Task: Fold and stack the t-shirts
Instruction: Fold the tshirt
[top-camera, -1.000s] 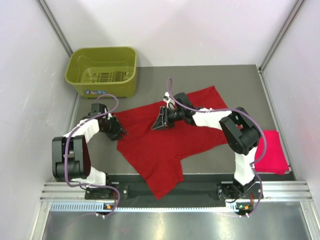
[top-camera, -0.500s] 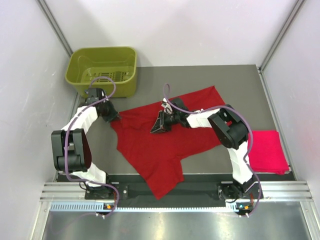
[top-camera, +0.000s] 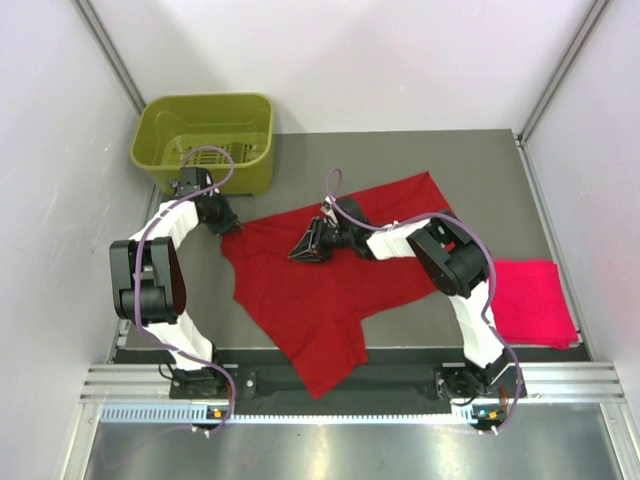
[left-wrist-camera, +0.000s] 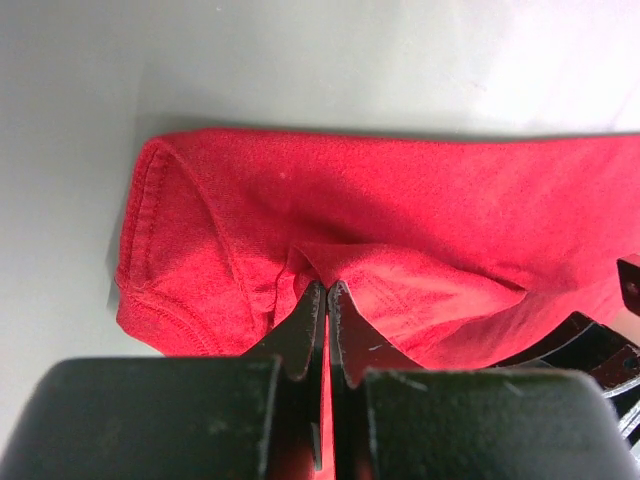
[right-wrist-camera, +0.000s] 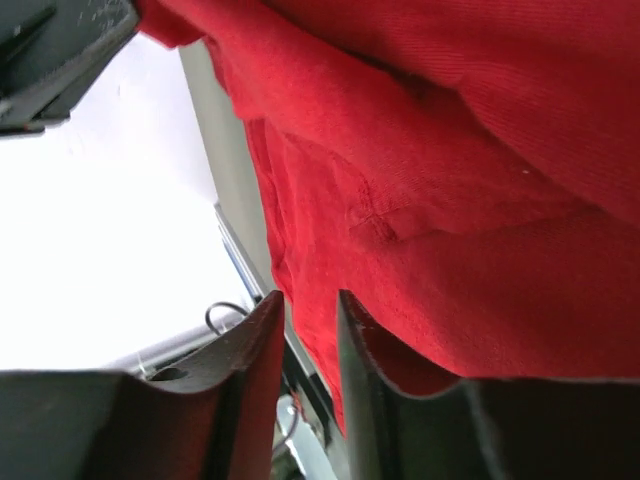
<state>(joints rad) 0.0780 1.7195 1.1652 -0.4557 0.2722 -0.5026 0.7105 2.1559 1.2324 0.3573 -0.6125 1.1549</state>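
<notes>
Deep red t-shirt (top-camera: 330, 290) cloth is now clamped in the left gripper (left-wrist-camera: 325, 292). Its jaws, apart a second ago, have come together on a raised fold beside the hemmed sleeve end. That arm has also moved toward the far-left corner of the worktop (top-camera: 480, 170), close to the basket (top-camera: 160, 165). The right gripper (top-camera: 303, 247) has slid left over the shirt's middle. Its jaws stand narrowly apart, and whether they catch cloth cannot be told. The shirt lies spread mid-worktop. The pinkish t-shirt (top-camera: 535, 300) sits folded at the right edge. Judgement: one grasp is secured, so the fold can begin.
</notes>
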